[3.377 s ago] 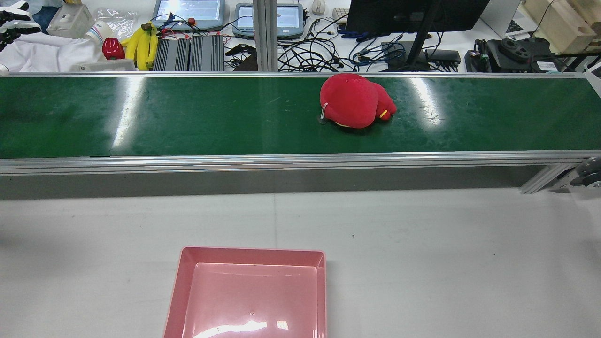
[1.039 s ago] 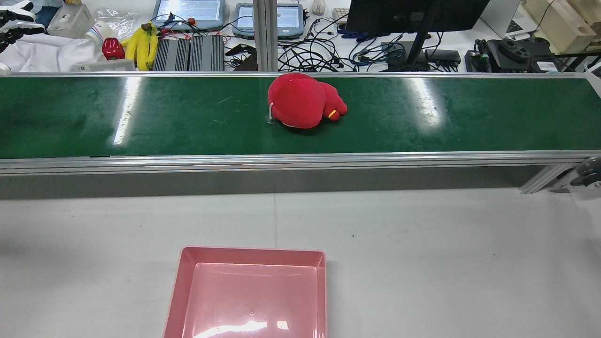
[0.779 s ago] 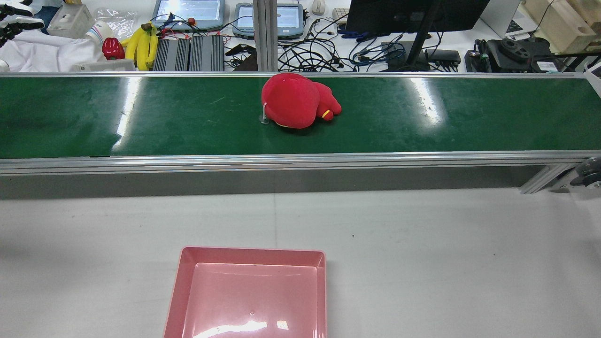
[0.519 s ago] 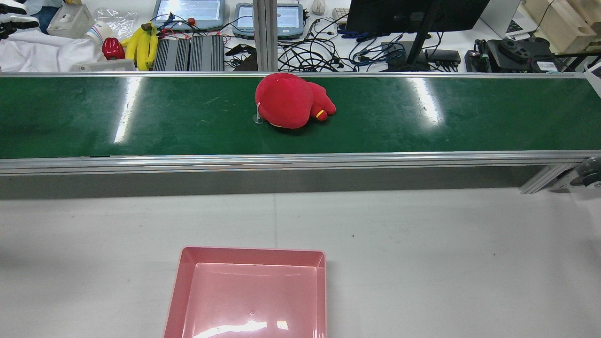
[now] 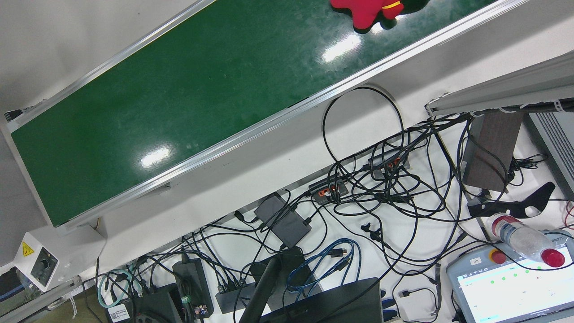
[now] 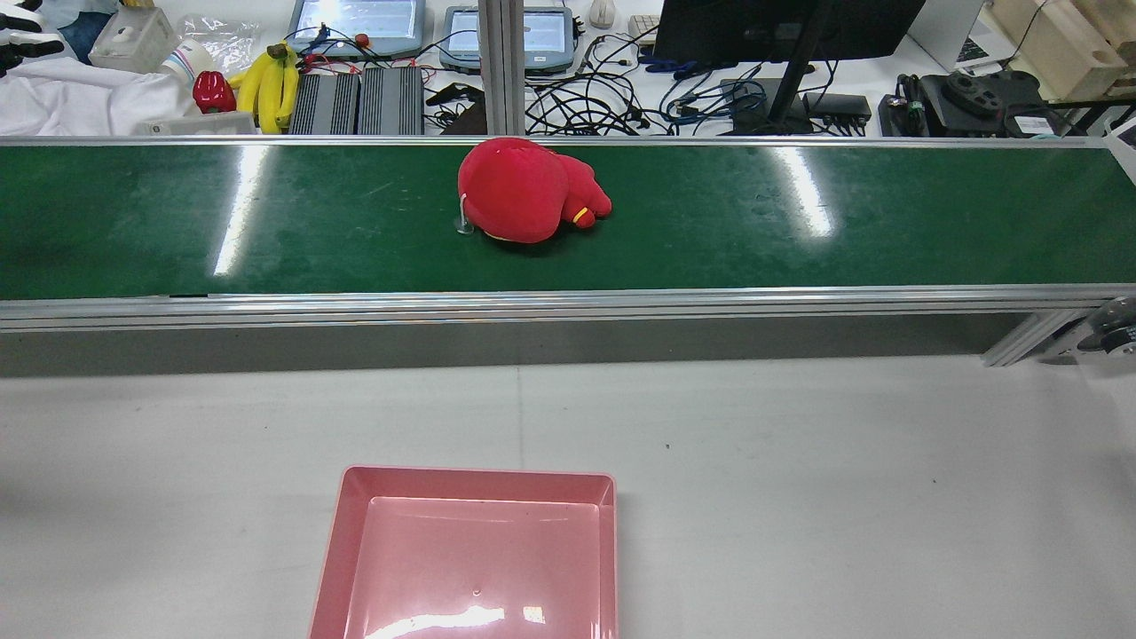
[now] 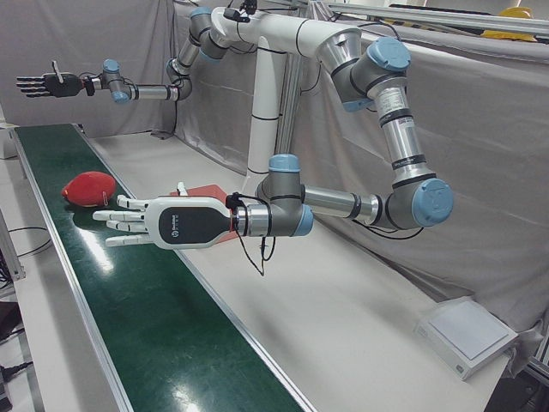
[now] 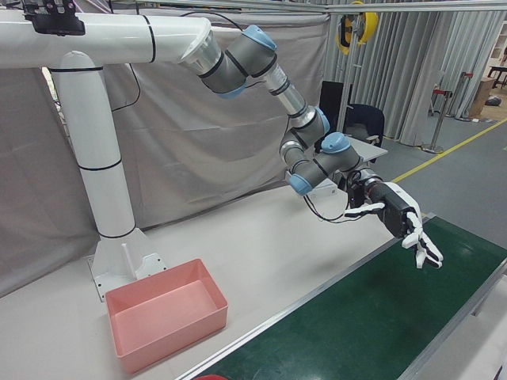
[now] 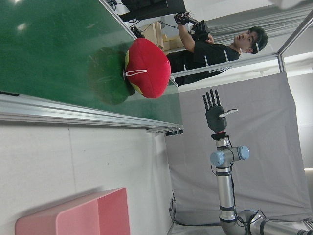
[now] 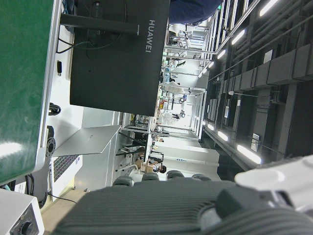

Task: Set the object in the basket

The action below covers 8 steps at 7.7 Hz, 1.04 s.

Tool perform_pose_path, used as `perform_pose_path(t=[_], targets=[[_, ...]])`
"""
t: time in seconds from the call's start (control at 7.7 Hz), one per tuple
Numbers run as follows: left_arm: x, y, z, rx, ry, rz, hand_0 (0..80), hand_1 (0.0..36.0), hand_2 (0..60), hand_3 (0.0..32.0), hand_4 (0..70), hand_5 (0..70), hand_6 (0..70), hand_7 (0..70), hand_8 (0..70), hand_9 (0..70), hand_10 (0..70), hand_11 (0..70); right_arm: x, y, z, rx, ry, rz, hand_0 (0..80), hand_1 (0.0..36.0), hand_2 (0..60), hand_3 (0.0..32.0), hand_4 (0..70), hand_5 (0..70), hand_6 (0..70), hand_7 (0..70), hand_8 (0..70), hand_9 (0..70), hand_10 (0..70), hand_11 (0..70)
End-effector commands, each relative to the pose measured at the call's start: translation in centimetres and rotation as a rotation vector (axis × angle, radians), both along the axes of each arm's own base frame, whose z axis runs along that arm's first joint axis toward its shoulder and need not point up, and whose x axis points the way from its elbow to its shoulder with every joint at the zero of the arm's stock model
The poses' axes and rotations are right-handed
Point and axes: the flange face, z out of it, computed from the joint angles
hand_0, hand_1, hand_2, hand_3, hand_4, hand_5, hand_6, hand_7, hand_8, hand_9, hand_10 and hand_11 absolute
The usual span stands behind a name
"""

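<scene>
A robot station with two arms, seen from several cameras. A red plush toy [image 6: 519, 188] lies on a long green conveyor belt [image 6: 799, 231] that runs across the far side of a pale worktop [image 6: 799, 461]. The toy sits roughly midway along the visible belt, toward its far edge, and nothing touches it. A pink basket [image 6: 479, 481] stands empty on the worktop, on the robot's side of the belt, well apart from the toy and slightly to the left of it in the rear view.

The left hand [image 7: 176, 223] hovers above the belt with its fingers spread and stretched toward the toy, palm facing sideways, holding nothing. It is well away from the toy. The right hand [image 7: 47, 84] is held high over the far end of the belt, beyond the toy, fingers straight and apart, also holding nothing.

The task appears to be at its very start: the pick has not begun. The left hand looks better placed for it. The next move probably calls for bringing that hand over the toy's rounded body and closing the fingers around its soft bulk. Since the toy rests on a conveyor, the timing of the reach may matter.
</scene>
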Motion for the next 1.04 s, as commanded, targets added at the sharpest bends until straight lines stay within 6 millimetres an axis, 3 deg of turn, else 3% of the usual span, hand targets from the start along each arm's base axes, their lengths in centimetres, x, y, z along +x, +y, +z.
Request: perform_pose_path(t=[0.0, 0.13, 0.26, 0.65, 0.91], targets=[[0.7, -0.5, 1.2, -0.013, -0.039, -0.009, 57.8, 18.5, 0.0, 0.0, 15.9, 32.0, 6.5, 5.1, 13.2, 20.0, 0.0, 0.0, 0.0, 0.0, 0.0, 0.0, 0.0, 0.0, 0.0, 0.0, 0.0, 0.0, 0.0, 0.0, 0.0, 0.0, 0.0, 0.0, 0.0, 0.0], [1.4, -1.3, 3.1, -0.04, -0.048, -0.002, 57.8, 19.9, 0.0, 0.0, 14.7, 31.7, 6.3, 4.8, 12.0, 18.4, 0.0, 0.1, 0.0, 0.0, 0.0, 0.0, 0.0, 0.0, 0.0, 0.0, 0.0, 0.0, 0.0, 0.0, 0.0, 0.0, 0.0, 0.0, 0.0, 0.0], [1.8, -2.0, 3.8, -0.033, -0.047, -0.001, 57.5, 19.3, 0.0, 0.0, 14.6, 31.3, 6.1, 4.6, 11.3, 17.3, 0.0, 0.5, 0.0, 0.0, 0.0, 0.0, 0.0, 0.0, 0.0, 0.0, 0.0, 0.0, 0.0, 0.0, 0.0, 0.0, 0.0, 0.0, 0.0, 0.0], [1.8, -2.4, 3.6, -0.033, -0.038, -0.023, 56.8, 19.4, 0.0, 0.0, 15.9, 32.9, 6.4, 5.0, 13.4, 20.3, 0.0, 0.0, 0.0, 0.0, 0.1, -0.002, 0.0, 0.0, 0.0, 0.0, 0.0, 0.0, 0.0, 0.0, 0.0, 0.0, 0.0, 0.0, 0.0, 0.0], [2.0, -3.2, 2.3, -0.01, -0.037, -0.031, 56.8, 19.6, 0.0, 0.0, 16.2, 33.2, 6.4, 5.2, 13.8, 20.9, 0.0, 0.0, 0.0, 0.0, 0.1, -0.001, 0.0, 0.0, 0.0, 0.0, 0.0, 0.0, 0.0, 0.0, 0.0, 0.0, 0.0, 0.0, 0.0, 0.0]])
